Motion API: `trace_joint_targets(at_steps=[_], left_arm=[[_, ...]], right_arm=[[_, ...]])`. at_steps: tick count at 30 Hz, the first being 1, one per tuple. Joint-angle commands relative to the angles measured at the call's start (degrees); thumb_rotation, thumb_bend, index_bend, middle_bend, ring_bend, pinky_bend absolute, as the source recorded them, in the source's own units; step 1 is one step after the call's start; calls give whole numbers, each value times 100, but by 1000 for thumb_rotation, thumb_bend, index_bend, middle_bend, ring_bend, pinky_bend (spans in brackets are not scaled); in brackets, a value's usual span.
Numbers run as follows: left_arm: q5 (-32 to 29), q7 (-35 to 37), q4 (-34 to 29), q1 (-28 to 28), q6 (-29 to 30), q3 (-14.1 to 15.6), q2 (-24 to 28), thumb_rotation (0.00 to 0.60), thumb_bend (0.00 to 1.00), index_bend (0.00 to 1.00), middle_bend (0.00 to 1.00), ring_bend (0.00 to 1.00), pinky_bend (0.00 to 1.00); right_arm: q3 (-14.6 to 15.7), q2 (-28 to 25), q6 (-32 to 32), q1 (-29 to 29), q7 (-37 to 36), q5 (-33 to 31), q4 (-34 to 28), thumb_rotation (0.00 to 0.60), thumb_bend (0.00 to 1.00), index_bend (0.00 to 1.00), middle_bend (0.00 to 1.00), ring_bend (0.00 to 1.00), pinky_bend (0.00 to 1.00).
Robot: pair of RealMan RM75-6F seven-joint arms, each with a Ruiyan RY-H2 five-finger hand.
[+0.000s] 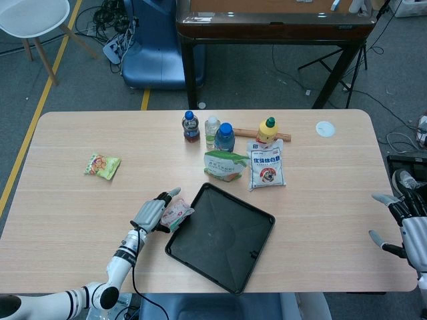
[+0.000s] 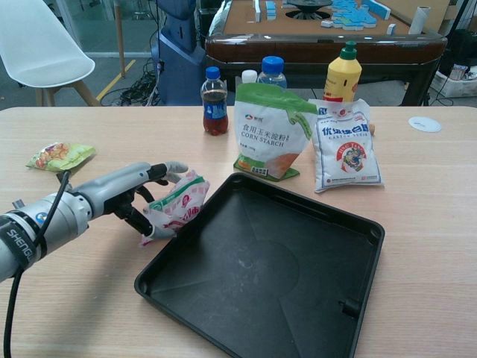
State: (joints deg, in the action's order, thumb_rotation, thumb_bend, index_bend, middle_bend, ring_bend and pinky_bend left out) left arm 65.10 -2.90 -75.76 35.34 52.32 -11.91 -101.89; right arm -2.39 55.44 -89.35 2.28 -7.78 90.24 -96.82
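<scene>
The left hand (image 2: 123, 195) has its fingers (image 2: 173, 168) around a small pink-and-white snack packet (image 2: 177, 207) lying on the table (image 2: 417, 194) just left of the black tray (image 2: 261, 276). Behind the tray stands a bag (image 2: 270, 133) reading "CORN STARCH". The right hand (image 1: 408, 227) hovers with fingers spread, holding nothing.

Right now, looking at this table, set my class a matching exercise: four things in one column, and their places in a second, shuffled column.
Things:
1. left hand
2. right hand
3. cola bottle
4. white disc

Places:
A. far right of the table, alone
B. back row, leftmost bottle
C. touching the pink-and-white packet beside the black tray
D. off the table's right edge, holding nothing

Pairs: 1-C, 2-D, 3-B, 4-A
</scene>
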Motion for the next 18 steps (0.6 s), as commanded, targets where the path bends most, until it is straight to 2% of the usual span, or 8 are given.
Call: trace_joint_targets(at_steps=[1,7,13,18], left_arm=[[-16,44,140,61,-29,-30,-97,600,190,99,153,124,232],[-36,133,411,146,-86,-60,-258,600,191,166,195,175,234],[-131,382,731,218,-175,-173,-485,600,192,256,279,251,286],[-153,529,1040,287,-194,-268,-634,600,194,378,444,418,363]], right_arm=[[-1,-1,-7,-11,-8,-7,7,600,211,233,281,61,60],[-4,-7,-10,-34,-12,-32,15,600,210,233,281,61,60],[-9,-14,22,-28,6,-38,-4,600,211,233,281,61,60],[-22,-26,14,-37,18,-50,-26,600,211,233,281,60,60]])
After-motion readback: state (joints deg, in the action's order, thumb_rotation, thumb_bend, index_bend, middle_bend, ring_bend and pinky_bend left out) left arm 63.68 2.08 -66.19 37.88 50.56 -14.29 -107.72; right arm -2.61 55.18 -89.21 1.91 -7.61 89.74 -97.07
